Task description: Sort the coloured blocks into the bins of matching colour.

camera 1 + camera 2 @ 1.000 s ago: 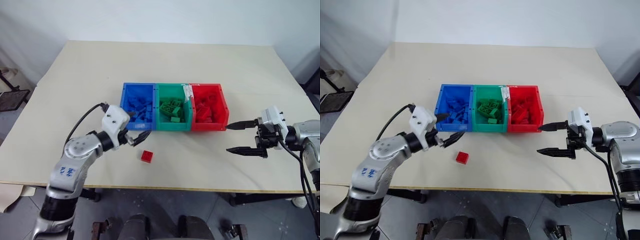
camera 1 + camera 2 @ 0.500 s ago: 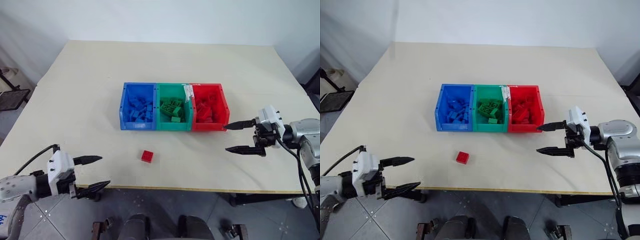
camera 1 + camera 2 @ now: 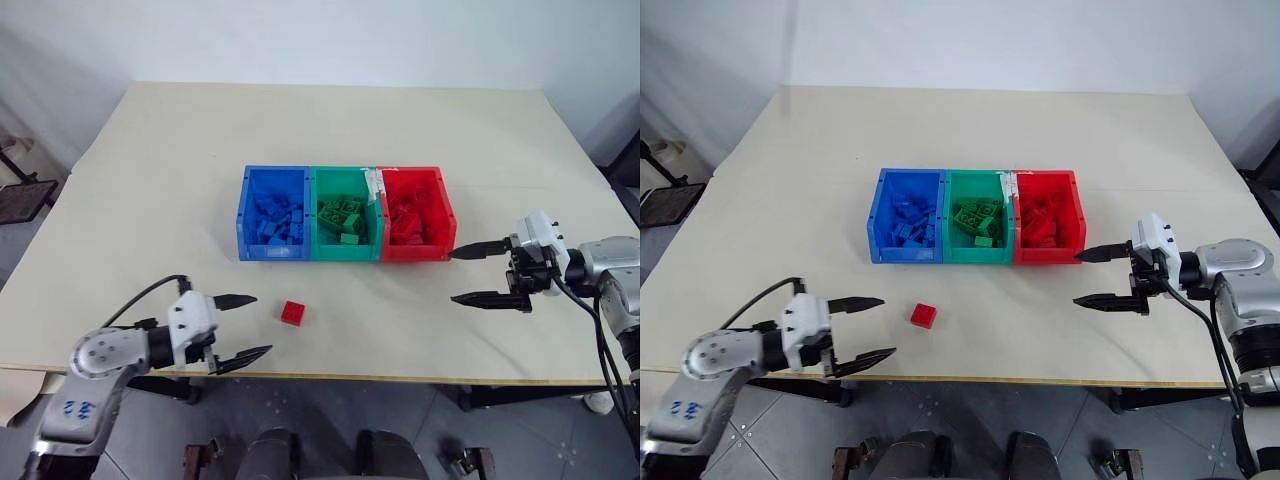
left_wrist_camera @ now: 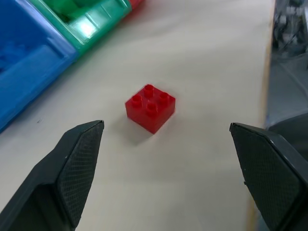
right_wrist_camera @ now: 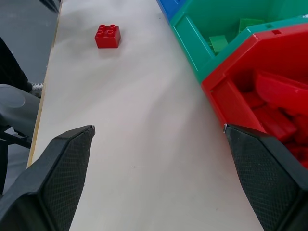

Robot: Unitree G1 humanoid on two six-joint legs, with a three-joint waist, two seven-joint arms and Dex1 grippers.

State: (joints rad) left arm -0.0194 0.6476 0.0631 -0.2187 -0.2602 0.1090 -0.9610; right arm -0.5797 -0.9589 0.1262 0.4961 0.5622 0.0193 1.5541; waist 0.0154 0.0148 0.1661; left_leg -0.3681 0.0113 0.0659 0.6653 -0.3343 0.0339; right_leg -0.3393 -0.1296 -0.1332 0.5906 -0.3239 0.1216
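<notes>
A single red block point(image 3: 293, 312) lies on the table in front of the bins, studs up. The blue bin point(image 3: 272, 250), green bin point(image 3: 348, 253) and red bin point(image 3: 415, 253) stand joined in a row, each holding several blocks of its own colour. My left gripper point(image 3: 262, 324) hangs open near the table's front edge, just left of the red block and pointing at it; the block point(image 4: 150, 108) sits a little beyond its fingertips point(image 4: 82, 149). My right gripper point(image 3: 452, 277) is open and empty, pointing left just beside the red bin's right front corner.
The table's front edge point(image 3: 400, 378) runs close below the red block and both grippers. A wide stretch of bare tabletop point(image 3: 330, 120) lies behind the bins and to either side of them.
My left gripper left the blue bin's front, swung out to the far left near the table edge, and has come back right toward the red block. The right gripper has stayed put.
</notes>
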